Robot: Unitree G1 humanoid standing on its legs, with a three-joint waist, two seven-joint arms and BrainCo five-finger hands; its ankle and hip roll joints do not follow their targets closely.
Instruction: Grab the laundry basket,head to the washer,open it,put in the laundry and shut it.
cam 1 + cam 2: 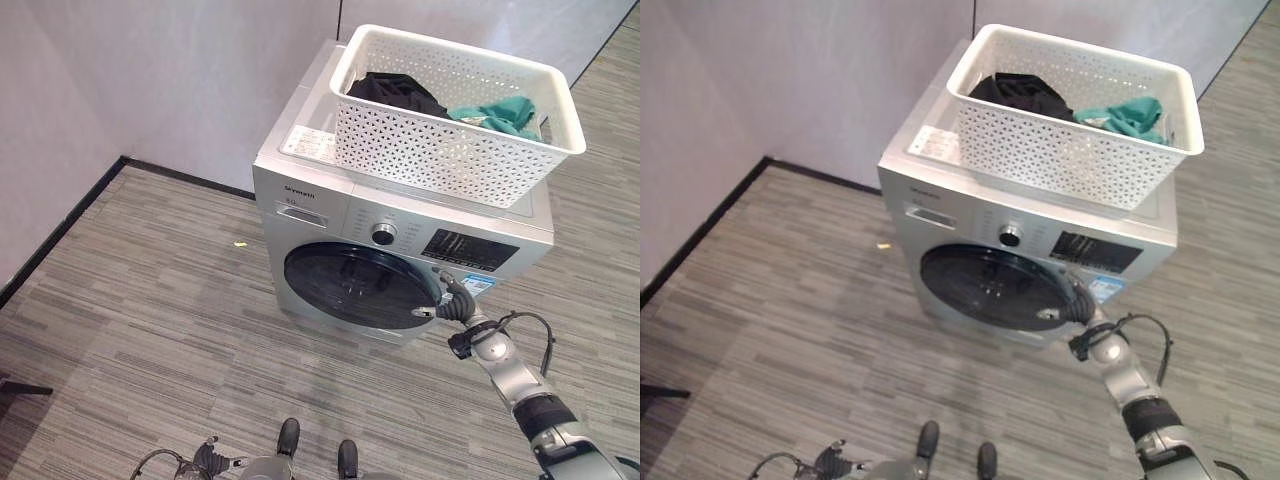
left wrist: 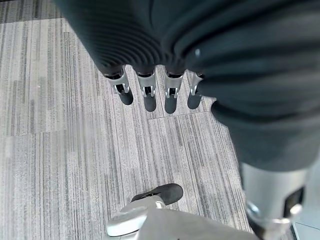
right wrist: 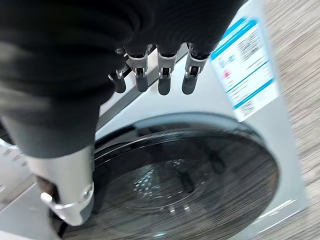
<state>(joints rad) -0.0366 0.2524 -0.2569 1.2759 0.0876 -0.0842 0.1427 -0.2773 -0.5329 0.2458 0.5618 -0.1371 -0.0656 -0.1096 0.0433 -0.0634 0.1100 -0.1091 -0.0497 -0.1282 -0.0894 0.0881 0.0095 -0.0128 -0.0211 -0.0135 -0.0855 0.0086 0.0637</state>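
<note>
Right arm [image 1: 520, 385]: silver-grey segments joined by black collars. Right hand [image 1: 455, 298] and left hand [image 2: 150, 92]: dark ribbed covers were noted over back and wrist; silver fingers [image 3: 165, 75] were tipped in dark pads.

Laundry corner, washer [image 1: 400, 250] against plain partition walls [image 1: 170, 80], grey striped carpet floor [image 1: 150, 330]

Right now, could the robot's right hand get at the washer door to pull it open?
Probably yes. The right hand is already at the right edge of the washer door, which is shut, and nothing stands between them. It has no grip yet.
</note>
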